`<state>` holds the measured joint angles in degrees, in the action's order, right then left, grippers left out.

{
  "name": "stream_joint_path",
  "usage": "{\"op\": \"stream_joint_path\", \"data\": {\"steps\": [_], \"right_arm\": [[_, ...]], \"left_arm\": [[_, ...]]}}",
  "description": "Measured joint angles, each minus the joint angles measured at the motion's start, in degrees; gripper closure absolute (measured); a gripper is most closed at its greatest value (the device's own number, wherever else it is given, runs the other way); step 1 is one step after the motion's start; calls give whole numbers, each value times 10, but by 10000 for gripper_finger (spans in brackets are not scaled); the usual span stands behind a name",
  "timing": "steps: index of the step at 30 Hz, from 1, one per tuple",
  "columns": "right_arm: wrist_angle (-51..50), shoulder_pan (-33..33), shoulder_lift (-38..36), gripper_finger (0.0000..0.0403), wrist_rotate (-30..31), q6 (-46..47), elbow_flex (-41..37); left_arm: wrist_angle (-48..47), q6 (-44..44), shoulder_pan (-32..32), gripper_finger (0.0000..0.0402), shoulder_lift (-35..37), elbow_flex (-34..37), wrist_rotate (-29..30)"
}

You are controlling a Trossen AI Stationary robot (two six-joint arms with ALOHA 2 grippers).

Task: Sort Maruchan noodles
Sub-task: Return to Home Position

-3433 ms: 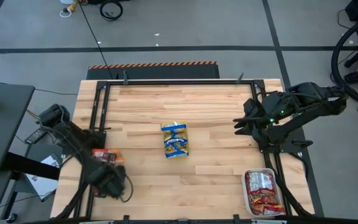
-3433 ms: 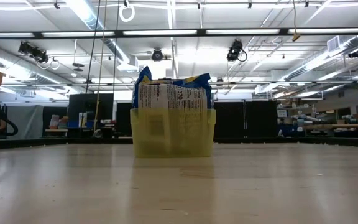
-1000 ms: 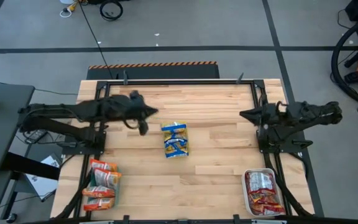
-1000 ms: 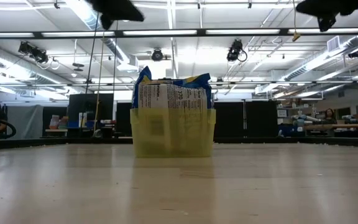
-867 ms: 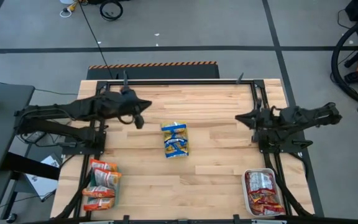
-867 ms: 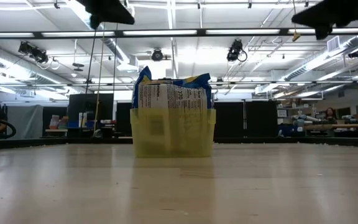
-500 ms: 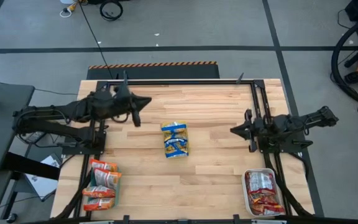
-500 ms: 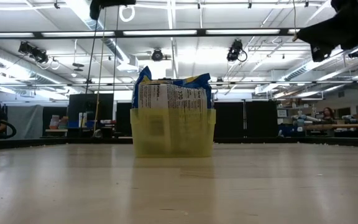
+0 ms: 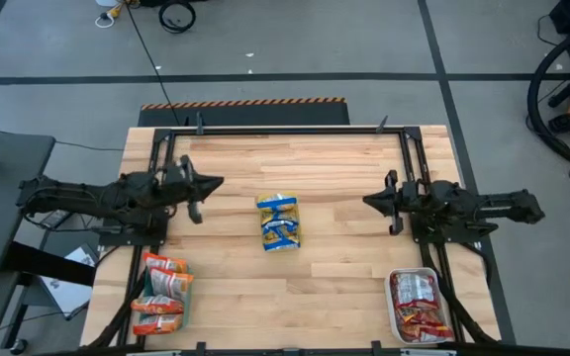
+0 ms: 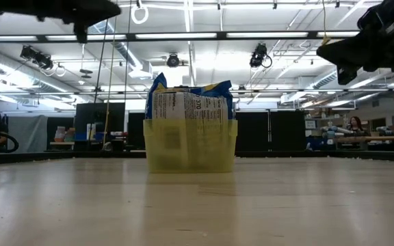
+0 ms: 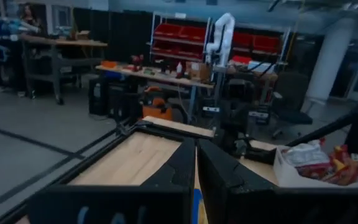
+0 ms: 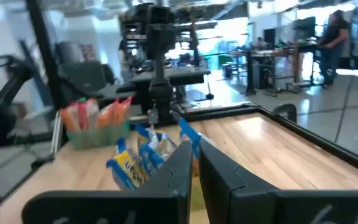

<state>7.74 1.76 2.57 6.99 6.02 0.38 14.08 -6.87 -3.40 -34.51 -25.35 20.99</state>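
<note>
Blue-and-yellow Maruchan noodles [image 9: 279, 222] stand on edge in a yellow tray [image 10: 190, 147] at the table's middle. Orange-red packets [image 9: 162, 293] fill a green tray [image 12: 96, 135] at the near left. Red-and-silver packets [image 9: 419, 304] lie in a white tray [image 9: 393, 307] at the near right. My left gripper [image 9: 209, 183] hovers shut, left of the yellow tray, near the table's left rail. My right gripper [image 9: 370, 203] hovers shut, right of the yellow tray. Both point toward the middle and hold nothing; their fingertips nearly touch in the wrist views [image 11: 196, 155] [image 12: 195, 155].
A black frame rail [image 9: 285, 130] runs along the far edge and down both sides of the wooden table. Bare wood lies between the yellow tray and each gripper and along the near edge. Workbenches and people show in the room beyond.
My left gripper has risen and moved toward the table's far edge, closing. My right gripper has come down and shifted a little toward the middle. The packets and trays have not moved.
</note>
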Motion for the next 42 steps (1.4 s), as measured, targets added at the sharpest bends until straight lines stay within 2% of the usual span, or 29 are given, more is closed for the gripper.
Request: {"op": "stream_joint_path", "data": {"steps": [5, 7, 10, 13, 14, 19, 23, 28, 42], "right_arm": [[-23, -43, -5, 370, -93, -55, 0], [-34, -52, -10, 370, -129, -49, 0], [-51, -56, -24, 370, -174, -9, 0], [-54, -56, -24, 370, -155, 1, 0], [-57, -56, -24, 370, -146, -4, 0], [-56, -56, -17, 370, -138, -43, 0], [-56, -56, 1, 370, -110, -45, 0], [-57, -56, 4, 370, -109, -45, 0], [-57, -56, 5, 370, -111, -45, 0]], "left_arm": [[0, 37, -27, 379, 103, 73, -1], [6, 53, -33, 379, 146, 107, 0], [72, 58, -32, 379, 200, 172, -3], [170, 73, -27, 379, 245, 236, -19], [169, 79, -23, 379, 260, 249, -21], [64, 46, 6, 379, 309, 248, -9], [-25, 29, 18, 379, 342, 248, -39], [-106, 19, 19, 379, 341, 248, -106], [-95, 15, 19, 379, 327, 248, -112]]}}
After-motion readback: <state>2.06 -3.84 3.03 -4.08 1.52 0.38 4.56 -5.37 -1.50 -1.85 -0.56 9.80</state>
